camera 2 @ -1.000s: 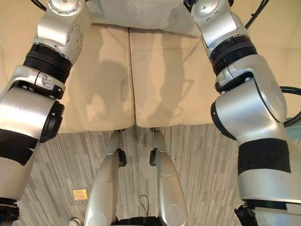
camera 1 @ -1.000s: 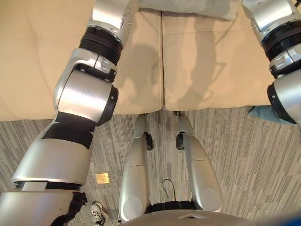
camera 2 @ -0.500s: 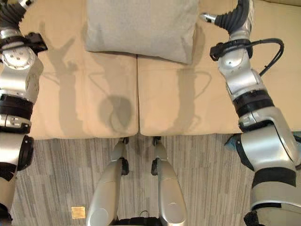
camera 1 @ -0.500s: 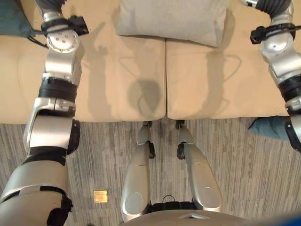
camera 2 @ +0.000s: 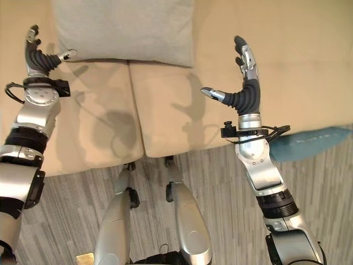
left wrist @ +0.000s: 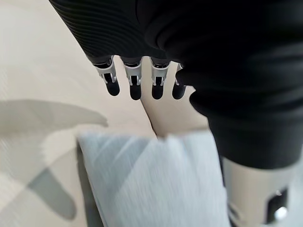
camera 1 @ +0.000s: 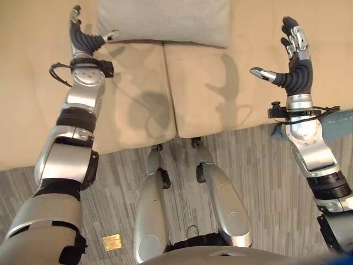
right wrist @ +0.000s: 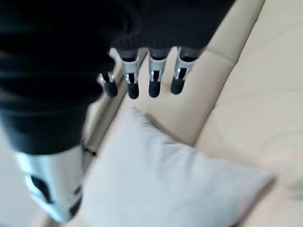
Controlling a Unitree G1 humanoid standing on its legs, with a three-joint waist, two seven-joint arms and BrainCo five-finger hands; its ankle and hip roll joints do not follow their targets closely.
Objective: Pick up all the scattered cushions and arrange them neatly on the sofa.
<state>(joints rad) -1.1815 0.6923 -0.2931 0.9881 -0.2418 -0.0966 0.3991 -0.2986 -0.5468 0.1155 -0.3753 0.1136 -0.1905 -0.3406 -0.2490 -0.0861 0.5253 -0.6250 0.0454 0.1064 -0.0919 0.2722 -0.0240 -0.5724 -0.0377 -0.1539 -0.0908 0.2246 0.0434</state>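
A: Carpet (camera 1: 287,182) lies nearest, grey and striped, with a small gold square (camera 1: 112,242) on it by the lower edge of the head views.

B: And the teal cushion (camera 2: 303,144)?

A: On the carpet against the sofa's front edge, toward its right end. The right forearm hides part of it and the picture's edge cuts it off, so its full shape cannot be made out.

B: The hands?

A: Both are raised over the beige sofa (camera 1: 209,105) seat, grasping nothing. The left hand (camera 1: 83,36) has its fingers straight and its thumb pointing at the grey cushion (camera 1: 165,21); whether the thumb tip touches the cushion's corner I cannot tell. The right hand (camera 1: 292,63) is spread, thumb out, well apart from that cushion.

B: Where does the grey cushion sit?

A: Farthest back, lying across the seam between the two seat pads. Its far edge is cut off in the head views. In the wrist views it shows past each hand's straight fingers.
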